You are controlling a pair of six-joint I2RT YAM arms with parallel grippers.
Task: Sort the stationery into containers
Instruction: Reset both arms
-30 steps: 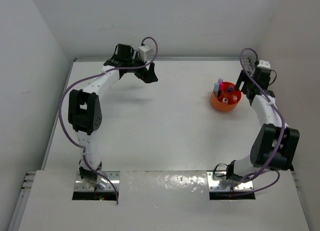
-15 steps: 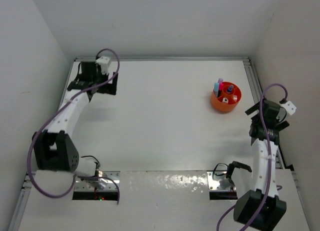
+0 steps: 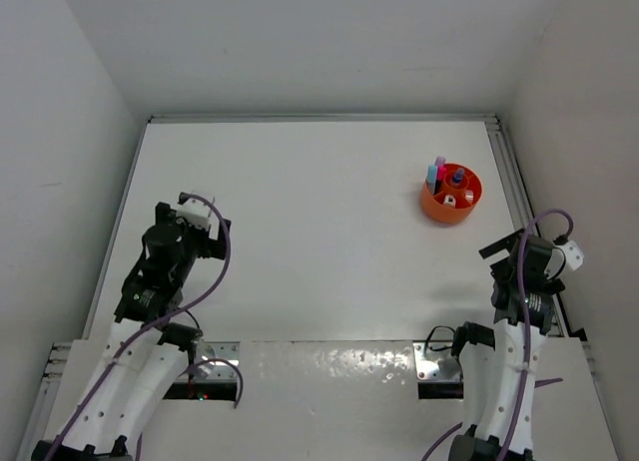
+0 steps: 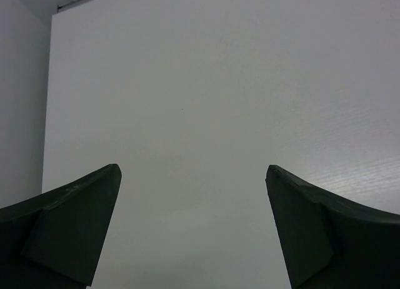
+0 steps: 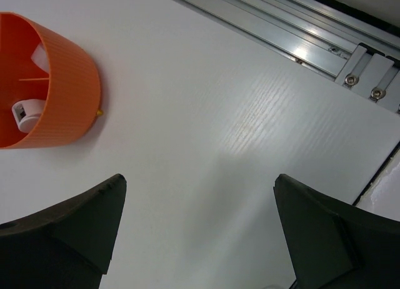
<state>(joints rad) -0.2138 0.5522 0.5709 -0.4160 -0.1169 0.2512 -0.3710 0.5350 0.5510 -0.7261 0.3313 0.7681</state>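
Note:
The round orange tub [image 3: 446,210] stands at the back right of the table, and its ribbed wall [image 5: 65,82] shows at the left of the right wrist view. Stationery stands inside it: a light-blue and a pink highlighter [image 3: 436,171], a blue-capped bottle [image 3: 458,172] and a white roll [image 5: 26,111]. My right gripper [image 3: 511,253] [image 5: 200,182] is open and holds nothing, over bare table nearer than the tub. At the near left my left gripper [image 3: 205,231] [image 4: 192,176] is also open, with only white table between its fingers.
A metal rail [image 5: 294,26] runs along the table's right edge [image 3: 509,172], just beyond the tub. White walls close in the left, back and right sides. The arm bases sit at the near edge on a plate [image 3: 329,366].
Both arms have drawn back toward the near edge. The right gripper left the tub's side and opened wide. The left gripper came away from the back middle of the table, still open.

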